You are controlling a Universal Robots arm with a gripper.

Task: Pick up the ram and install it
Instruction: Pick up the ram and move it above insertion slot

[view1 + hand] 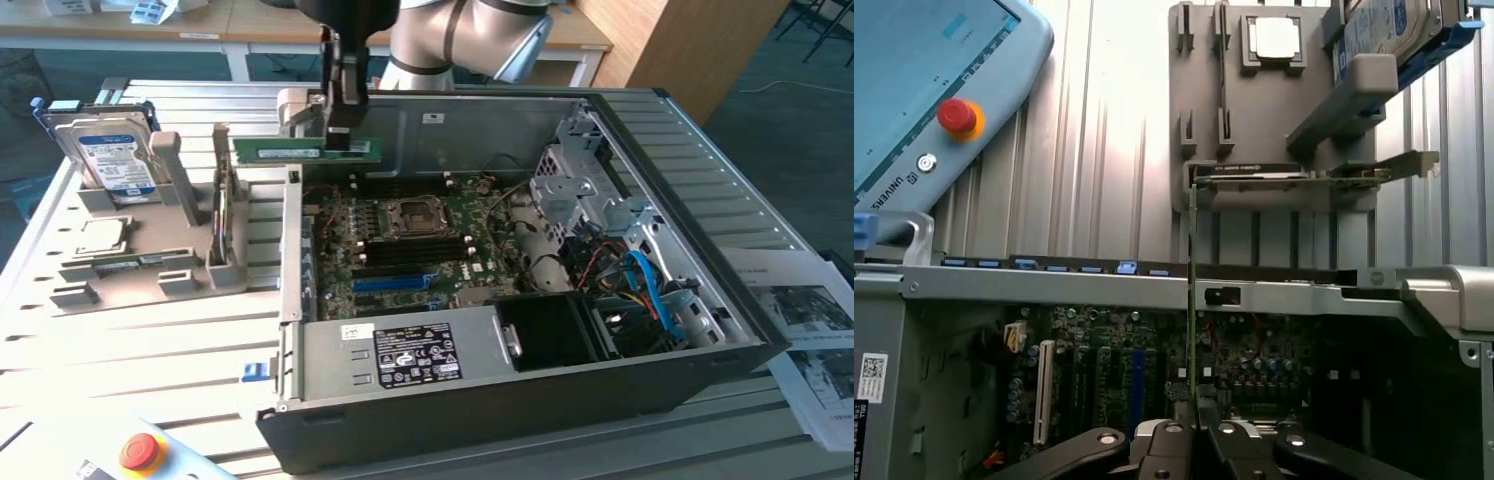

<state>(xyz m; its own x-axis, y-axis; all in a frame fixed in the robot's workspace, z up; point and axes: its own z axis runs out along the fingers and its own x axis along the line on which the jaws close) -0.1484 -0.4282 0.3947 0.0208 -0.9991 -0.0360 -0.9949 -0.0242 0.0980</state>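
Nearest us, at the exterior view's lower left, the pendant's red stop button (140,452) lay on the slatted tabletop (147,350). Just past it stood the open computer case (534,405), with its labelled power supply (400,355) along the near wall. Deeper in, we saw the motherboard (400,265) and its bare CPU socket (414,215). Over the case's far corner, on the exterior view's left, the ram (287,151) hung level in the air, clear of the board below. The jaws were clenched on its upper edge, towards the end on the exterior view's right. In the wrist view it ran edge-on as a thin line between the dark fingers (1229,440), above the motherboard. We judged the stick light and stiff but thin and fragile. It seemed best pinched flat across both faces near the top edge, away from the contact edge underneath, and kept square so that it could not twist. Farther left, the grey holder (187,270) carried the hard drive (114,155) and the CPU chip (100,235).
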